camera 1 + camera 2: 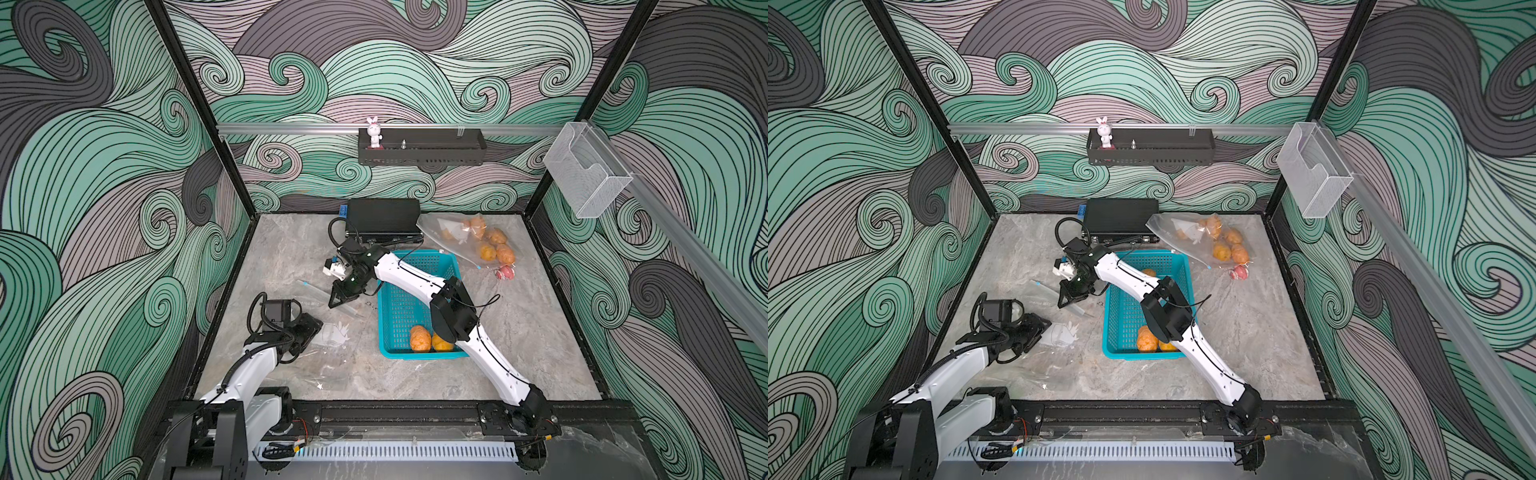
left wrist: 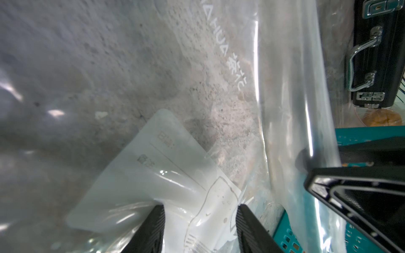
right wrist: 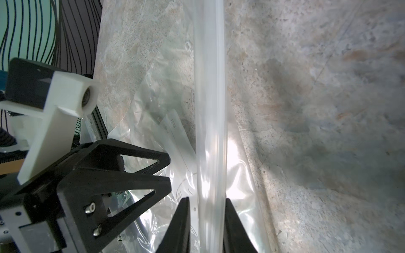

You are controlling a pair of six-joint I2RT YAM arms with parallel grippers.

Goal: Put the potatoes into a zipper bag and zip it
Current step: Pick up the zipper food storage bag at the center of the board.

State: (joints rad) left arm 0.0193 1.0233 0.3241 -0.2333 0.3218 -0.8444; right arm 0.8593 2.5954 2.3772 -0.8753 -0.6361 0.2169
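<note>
The clear zipper bag (image 1: 334, 332) barely shows in both top views, left of the teal basket (image 1: 415, 354) whose potatoes (image 1: 420, 338) the right arm half hides. Wrist views reveal more: left gripper (image 2: 200, 208) fingers spread over its label; right gripper (image 3: 207, 201) fingers flank the zip strip (image 3: 210, 109), pinch uncertain.

Glossy plastic bag (image 2: 153, 175); matt stone tabletop (image 1: 519, 332)
</note>
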